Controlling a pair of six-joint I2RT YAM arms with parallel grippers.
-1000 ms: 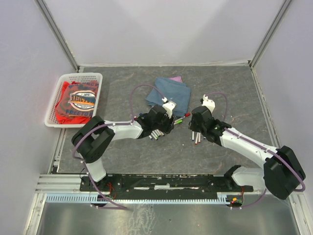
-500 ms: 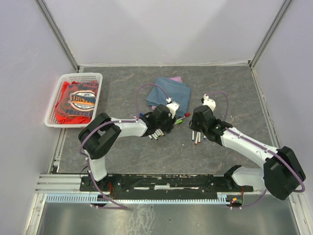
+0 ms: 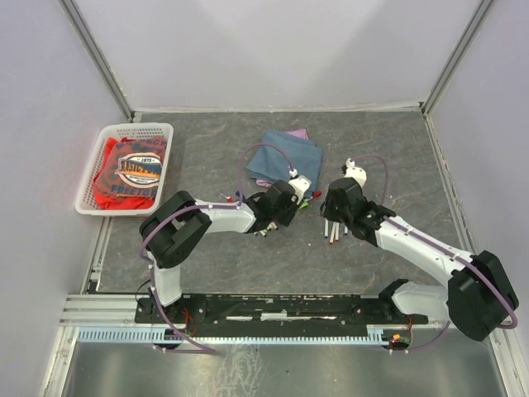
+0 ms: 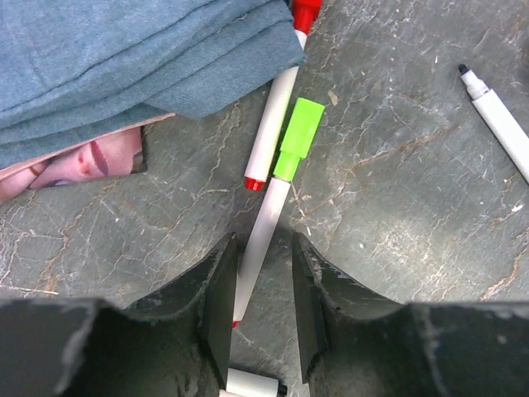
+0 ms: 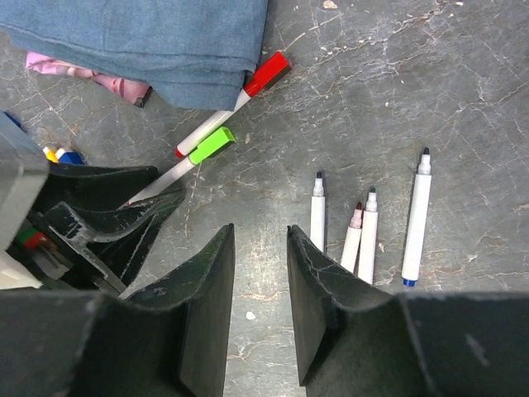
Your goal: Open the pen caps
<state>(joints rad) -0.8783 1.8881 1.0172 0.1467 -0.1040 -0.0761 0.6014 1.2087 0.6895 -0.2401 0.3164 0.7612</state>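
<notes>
A green-capped pen lies on the grey table, its white barrel running back between my left gripper's open jaws; neither jaw clearly touches it. A red-capped pen lies beside it, its cap end at the edge of the folded blue cloth. Both pens show in the right wrist view, green and red. My right gripper is open and empty, just left of several uncapped pens. In the top view the left gripper and right gripper are close together.
A white basket holding a red garment stands at the far left. More pens lie under the left wrist. Small coloured pieces, possibly caps, lie left of it. Another uncapped pen lies to the right. A pink item peeks from under the cloth.
My left gripper has moved down, towards the green-capped pen. The right arm has hardly moved.
</notes>
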